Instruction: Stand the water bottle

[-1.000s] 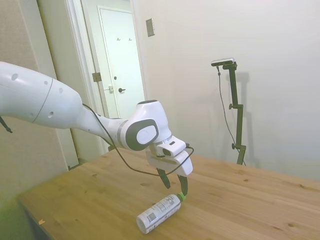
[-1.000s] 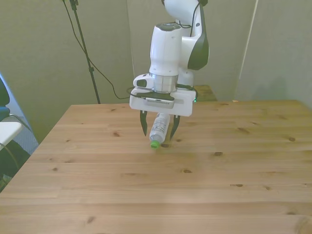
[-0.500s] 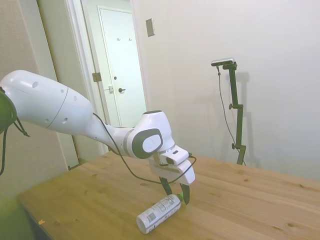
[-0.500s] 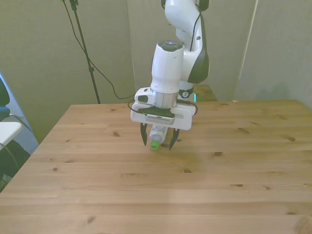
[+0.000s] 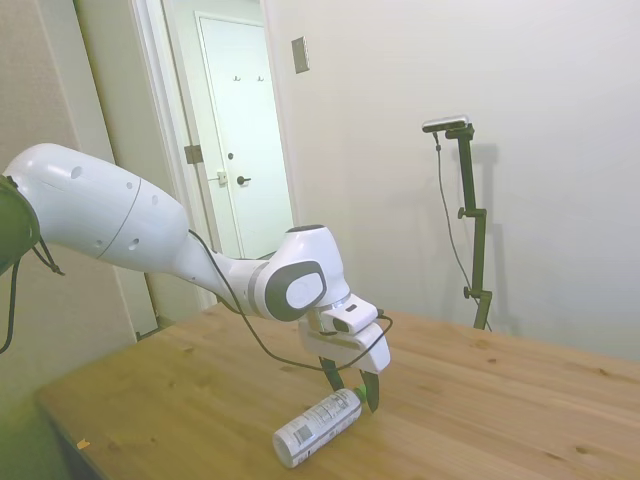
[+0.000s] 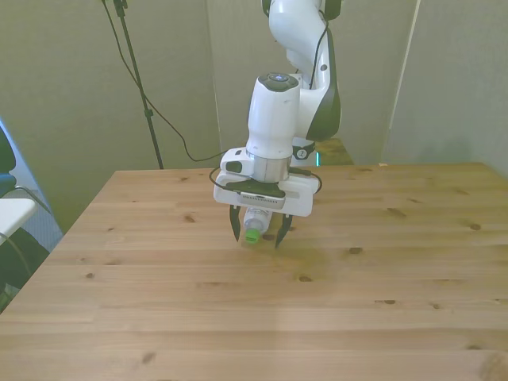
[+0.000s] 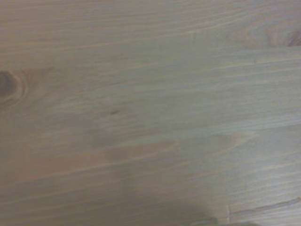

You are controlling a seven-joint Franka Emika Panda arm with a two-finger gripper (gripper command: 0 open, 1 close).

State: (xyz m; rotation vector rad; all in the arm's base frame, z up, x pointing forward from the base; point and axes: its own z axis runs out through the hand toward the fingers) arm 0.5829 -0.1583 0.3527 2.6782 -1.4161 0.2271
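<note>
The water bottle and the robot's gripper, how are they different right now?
The water bottle lies on its side on the table; the gripper points straight down over it. The water bottle is clear with a green cap and a white label; the gripper has dark fingers under a white body. The water bottle rests on the wood; the gripper hangs from the arm, fingers open either side of the cap end.

The water bottle (image 5: 318, 428) low in the side view is clear plastic with a white label carrying dark print, and its cap (image 6: 252, 236) is bright green. The arm (image 5: 120, 215) is glossy white with grey joint covers. The end effector (image 6: 258, 238) has dark fingers under a white housing. The bench (image 6: 254, 317) is pale honey-coloured wood with darker knots and long grain lines.
</note>
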